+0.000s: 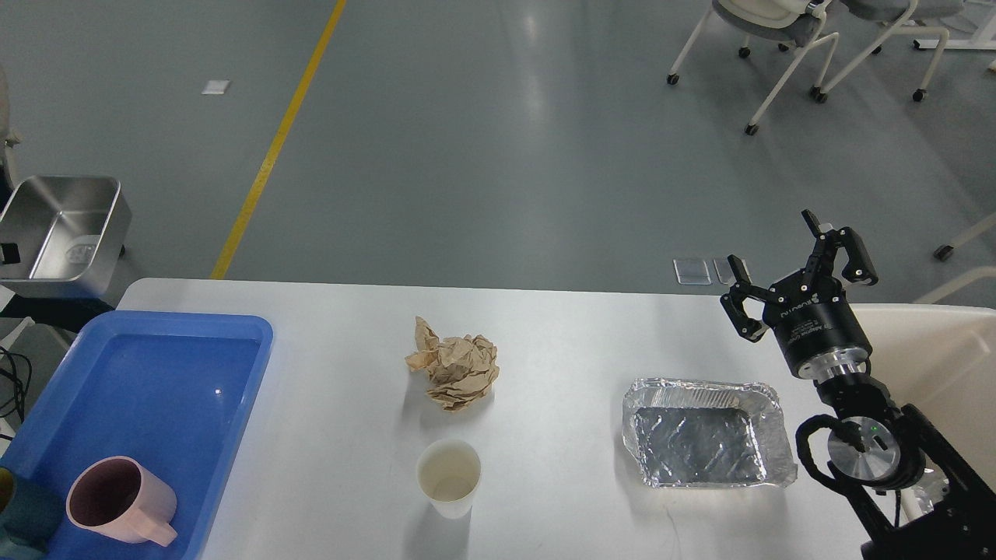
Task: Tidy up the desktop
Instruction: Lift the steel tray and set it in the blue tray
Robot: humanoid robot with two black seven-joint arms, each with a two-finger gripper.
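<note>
The white desktop (576, 342) holds a crumpled brown paper ball (455, 372) in the middle, a white paper cup (448, 476) in front of it, and an empty foil tray (706, 442) at the right. A steel container (62, 237) hangs in the air at the far left edge, above the table's back left corner. Only a black fingertip of my left gripper (7, 253) shows at its left wall, holding it. My right gripper (787, 268) is open and empty, raised behind the foil tray.
A blue plastic tray (148, 381) sits on the left end of the desktop with a pink mug (117, 509) in its near corner. A cream-white bin (941, 350) stands at the right edge. Chairs stand on the floor at the far right.
</note>
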